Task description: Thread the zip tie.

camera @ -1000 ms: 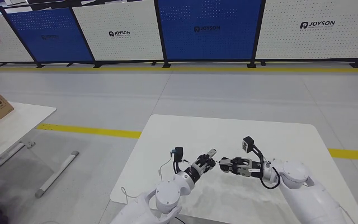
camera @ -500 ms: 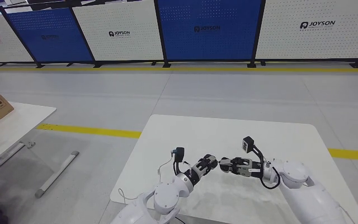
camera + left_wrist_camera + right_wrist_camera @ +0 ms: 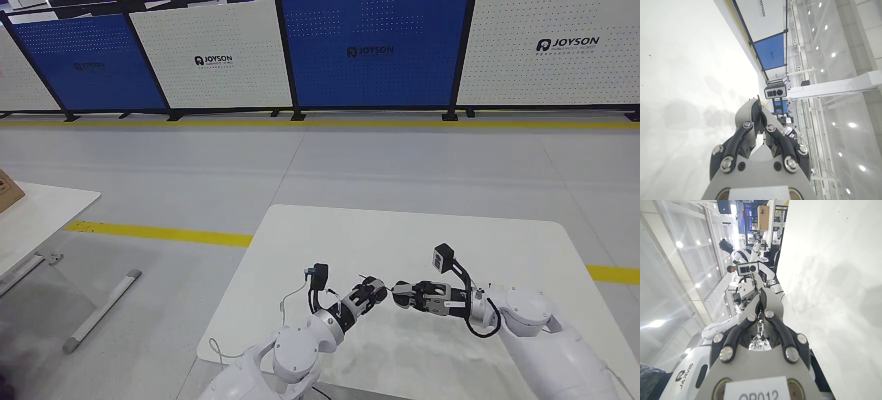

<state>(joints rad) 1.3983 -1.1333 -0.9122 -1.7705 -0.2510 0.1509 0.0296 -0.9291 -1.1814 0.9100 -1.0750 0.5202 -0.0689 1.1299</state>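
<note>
My two grippers meet tip to tip low over the front middle of the white table (image 3: 420, 235). The left gripper (image 3: 377, 289) is shut, and in the left wrist view (image 3: 759, 104) a thin dark zip tie (image 3: 760, 119) stands edge-on between its pads. The right gripper (image 3: 398, 292) faces it from the right, a small gap away. It is shut too (image 3: 761, 292), with a narrow black strip (image 3: 762, 302) pinched between its fingers. How the zip tie runs across the gap between the two grippers is too fine to see.
The table's front edge lies just below both arms, with bare white top behind and to either side. A second white table (image 3: 40, 210) stands off to the left across the floor. Blue and white panels (image 3: 375, 50) line the back.
My left gripper has swung down and turned, so its tip now points at the right gripper. The right arm has kept still.
</note>
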